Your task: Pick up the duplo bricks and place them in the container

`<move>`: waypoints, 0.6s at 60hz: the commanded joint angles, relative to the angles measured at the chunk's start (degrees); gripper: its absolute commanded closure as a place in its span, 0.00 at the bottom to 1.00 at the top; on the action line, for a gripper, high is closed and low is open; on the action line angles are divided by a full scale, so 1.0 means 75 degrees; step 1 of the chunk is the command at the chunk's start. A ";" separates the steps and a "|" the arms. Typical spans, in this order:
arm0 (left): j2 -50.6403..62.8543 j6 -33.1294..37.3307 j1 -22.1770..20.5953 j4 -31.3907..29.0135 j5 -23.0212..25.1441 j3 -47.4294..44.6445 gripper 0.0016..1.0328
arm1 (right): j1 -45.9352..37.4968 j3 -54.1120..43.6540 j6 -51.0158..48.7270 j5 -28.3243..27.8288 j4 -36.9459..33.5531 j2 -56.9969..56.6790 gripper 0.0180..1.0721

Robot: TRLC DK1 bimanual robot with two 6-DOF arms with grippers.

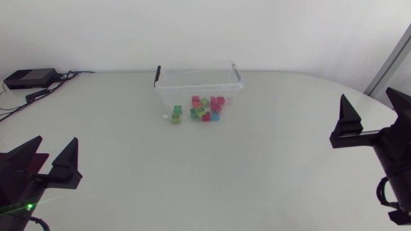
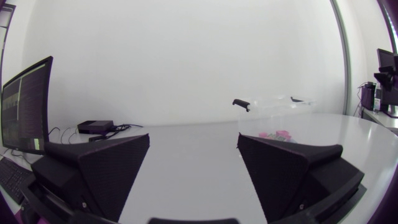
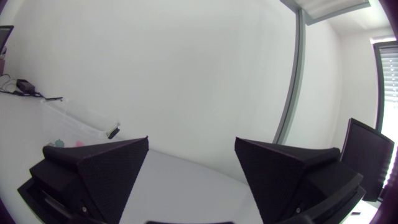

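White table [image 1: 128, 160] holds a clear container [image 1: 198, 76] at upper centre. Left gripper [image 1: 55, 146] at lower left and right gripper [image 1: 369, 102] at right edge both stand spread, empty. Coloured duplo bricks [image 1: 204, 109] cluster by the container's near wall, well apart from both, neither clearly nearer

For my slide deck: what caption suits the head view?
Left hand and right hand open and empty; coloured duplo bricks clustered by the clear container.

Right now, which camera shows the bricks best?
Head view: the whole pile of bricks shows from above, colours distinct, at the clear box. Left wrist view catches only a few pink ones beyond the left hand. Right wrist view shows just tiny specks past the right hand.
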 commanded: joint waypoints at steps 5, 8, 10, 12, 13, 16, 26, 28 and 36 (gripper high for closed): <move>-0.0061 -0.0069 -0.0125 -0.0061 -0.0119 -0.0129 0.04 | -0.0215 -0.0425 0.0602 -0.0286 -0.0518 -0.0603 0.05; -0.0056 -0.0108 -0.0153 -0.0080 -0.0133 -0.0128 0.04 | -0.0279 -0.0513 0.0747 -0.0390 -0.0712 -0.0801 0.05; -0.0052 -0.0132 -0.0171 -0.0091 -0.0143 -0.0127 0.04 | -0.0320 -0.0570 0.0840 -0.0457 -0.0837 -0.0928 0.05; -0.0049 -0.0156 -0.0188 -0.0103 -0.0152 -0.0127 0.04 | -0.0359 -0.0624 0.0929 -0.0521 -0.0955 -0.1049 0.05; -0.0047 -0.0169 -0.0198 -0.0109 -0.0157 -0.0126 0.04 | -0.0380 -0.0654 0.0978 -0.0556 -0.1021 -0.1116 0.05; -0.0042 -0.0207 -0.0226 -0.0127 -0.0171 -0.0125 0.04 | -0.0443 -0.0741 0.1122 -0.0659 -0.1214 -0.1312 0.05; -0.0024 -0.0333 -0.0318 -0.0187 -0.0219 -0.0121 0.04 | -0.0651 -0.1029 0.1596 -0.0999 -0.1847 -0.1958 0.05; -0.0020 -0.0360 -0.0337 -0.0200 -0.0229 -0.0120 0.04 | -0.0695 -0.1089 0.1695 -0.1070 -0.1979 -0.2092 0.05; -0.0005 -0.0467 -0.0415 -0.0251 -0.0270 -0.0117 0.04 | -0.0871 -0.1334 0.2098 -0.1359 -0.2518 -0.2642 0.05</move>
